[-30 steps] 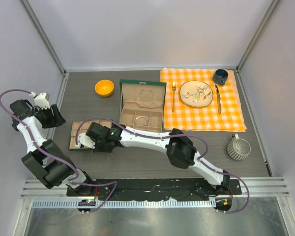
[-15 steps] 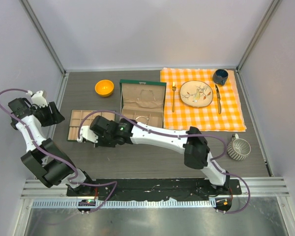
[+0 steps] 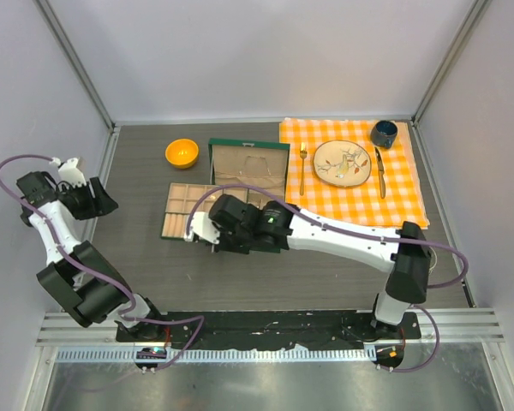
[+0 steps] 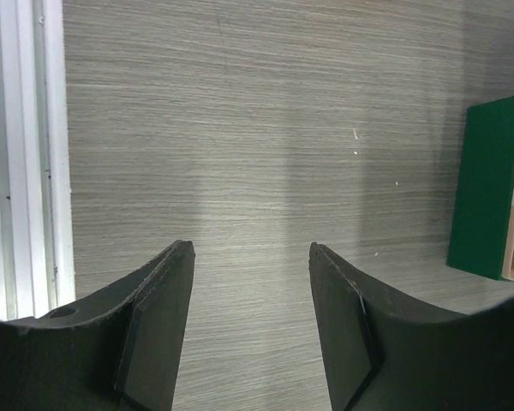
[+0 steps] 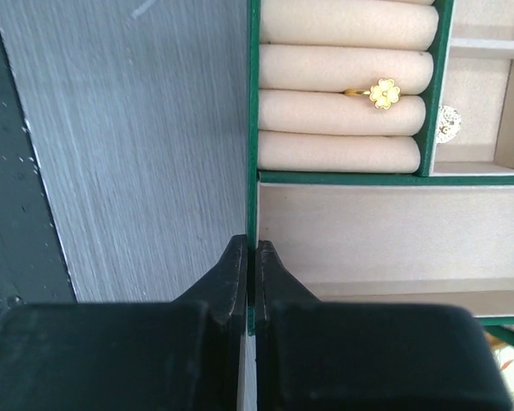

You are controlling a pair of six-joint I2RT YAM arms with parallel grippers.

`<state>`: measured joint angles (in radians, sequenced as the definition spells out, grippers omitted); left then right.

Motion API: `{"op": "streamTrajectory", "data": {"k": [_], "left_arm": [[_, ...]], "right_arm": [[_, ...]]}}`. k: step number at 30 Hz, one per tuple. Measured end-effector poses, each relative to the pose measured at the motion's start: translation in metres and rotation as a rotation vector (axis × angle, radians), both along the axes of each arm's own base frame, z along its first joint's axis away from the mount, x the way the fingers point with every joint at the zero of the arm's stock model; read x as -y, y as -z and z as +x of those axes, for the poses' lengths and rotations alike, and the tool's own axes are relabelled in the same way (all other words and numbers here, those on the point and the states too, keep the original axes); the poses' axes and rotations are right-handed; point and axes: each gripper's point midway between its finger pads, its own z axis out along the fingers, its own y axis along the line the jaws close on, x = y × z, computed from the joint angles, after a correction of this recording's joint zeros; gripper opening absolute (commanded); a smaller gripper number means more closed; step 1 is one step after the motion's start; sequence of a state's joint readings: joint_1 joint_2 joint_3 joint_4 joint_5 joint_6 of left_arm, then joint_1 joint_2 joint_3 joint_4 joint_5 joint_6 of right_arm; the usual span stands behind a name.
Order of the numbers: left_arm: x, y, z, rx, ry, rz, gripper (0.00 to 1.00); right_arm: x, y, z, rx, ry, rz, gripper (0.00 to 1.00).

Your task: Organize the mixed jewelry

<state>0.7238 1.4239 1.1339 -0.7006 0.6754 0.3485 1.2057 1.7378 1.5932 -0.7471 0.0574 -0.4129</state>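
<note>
A flat green tray with beige compartments is held up above the table near the open green jewelry box. My right gripper is shut on the tray's near wall; in the right wrist view the thin green wall sits pinched between the fingers. In the tray, a gold flower ring rests in the roll slots and a small silver stud lies beside them. A fine chain hangs in the box lid. My left gripper stands open over bare table at the far left, holding nothing.
An orange bowl sits behind the tray. An orange checked cloth at the back right carries a plate, gold fork, knife and dark cup. A grey mug stands at the right.
My right arm has swung to the right, lifting the tray from the left part of the table and carrying it toward the jewelry box. The left arm has barely moved.
</note>
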Motion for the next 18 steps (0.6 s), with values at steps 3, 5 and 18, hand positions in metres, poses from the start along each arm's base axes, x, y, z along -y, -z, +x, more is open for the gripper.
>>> {"op": "streamTrajectory", "data": {"k": [3,5,18], "left_arm": [[0.012,0.003,0.001,-0.006,0.029,-0.007,0.61],[0.023,0.005,0.002,-0.010,0.060,-0.008,0.62],[0.089,0.002,0.018,-0.003,0.222,0.010,0.64]], "right_arm": [[0.023,-0.001,0.011,-0.006,0.041,0.000,0.01],[0.037,0.001,0.018,-0.015,0.068,-0.001,0.01],[0.101,0.026,0.035,-0.067,0.178,-0.040,0.01]]}}
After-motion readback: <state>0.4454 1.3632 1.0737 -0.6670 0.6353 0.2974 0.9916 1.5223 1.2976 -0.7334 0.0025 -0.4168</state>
